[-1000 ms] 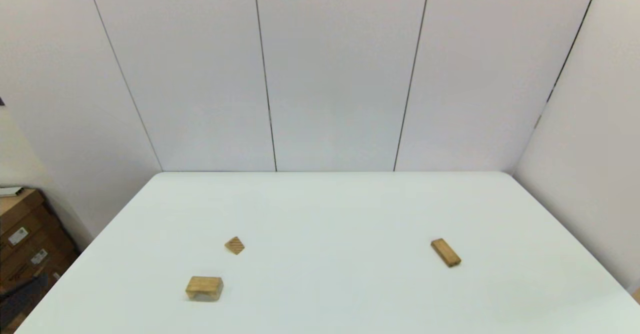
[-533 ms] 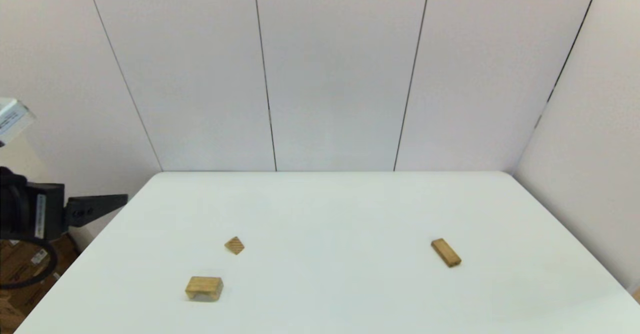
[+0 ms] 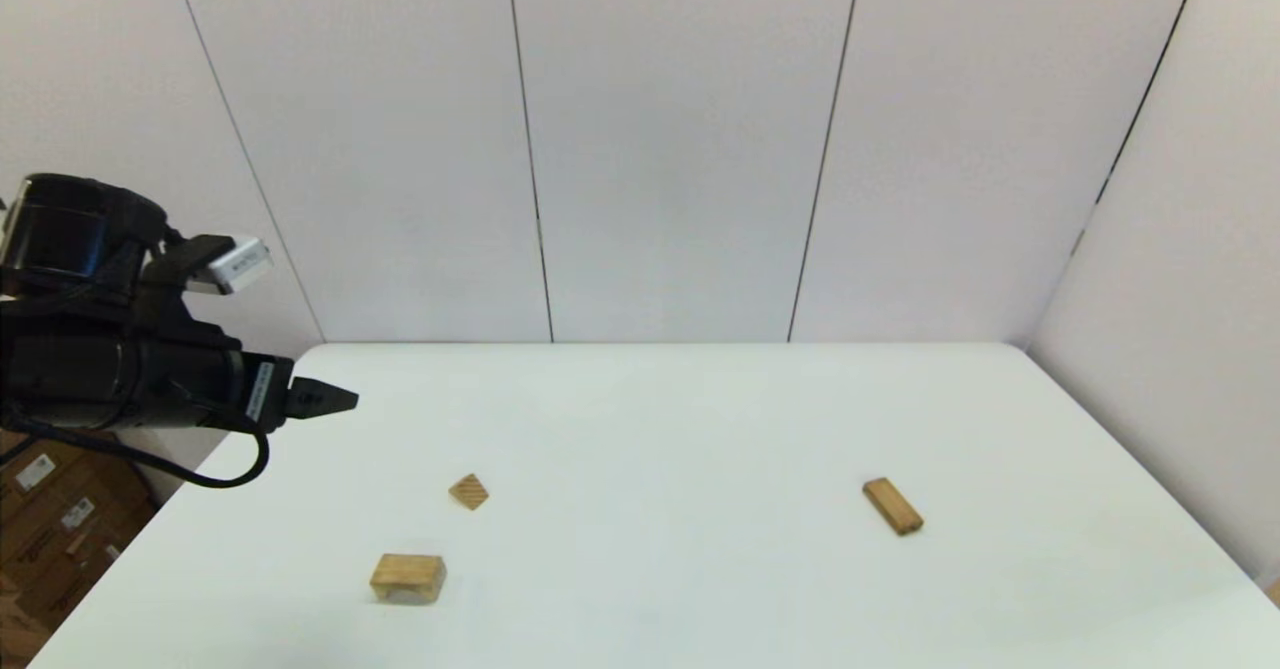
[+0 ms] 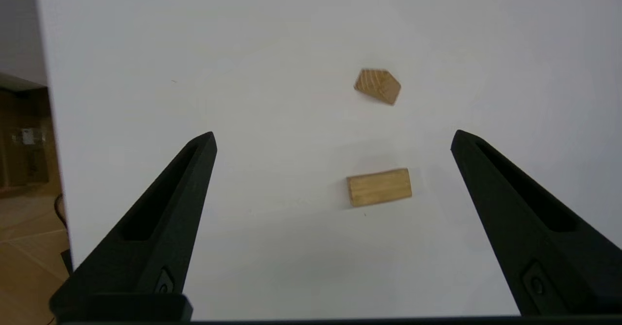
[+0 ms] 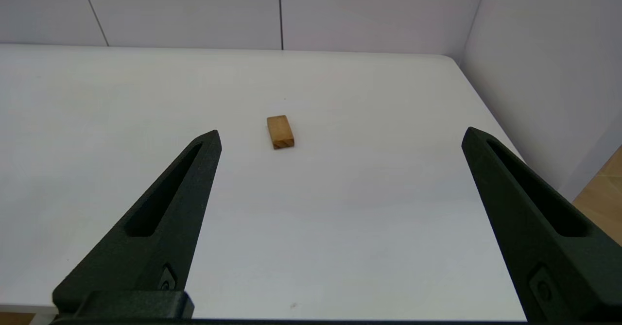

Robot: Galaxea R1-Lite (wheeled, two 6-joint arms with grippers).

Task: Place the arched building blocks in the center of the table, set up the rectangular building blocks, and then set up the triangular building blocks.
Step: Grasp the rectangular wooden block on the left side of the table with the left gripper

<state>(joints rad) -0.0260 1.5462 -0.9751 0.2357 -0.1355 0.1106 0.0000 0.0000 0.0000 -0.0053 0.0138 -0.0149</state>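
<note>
Head view: the left gripper (image 3: 325,399) hovers at the left edge over the white tabletop (image 3: 650,419); the arched block (image 3: 408,577) lies lower left, the wedge (image 3: 469,491) just above, the plank (image 3: 892,506) far right, grey wall panels behind. Left wrist view: its fingers are spread wide, and should probably descend squarely astride the arched block (image 4: 379,187). Right wrist view: the right gripper (image 5: 340,140), also spread and empty, faces the plank (image 5: 280,131).

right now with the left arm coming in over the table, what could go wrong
1. The triangular block lies close behind the arched block; the open left end effector, dropping on the arch, might knock it.
2. The arch sits near the table front edge; a missed grasp could push it off.
</note>
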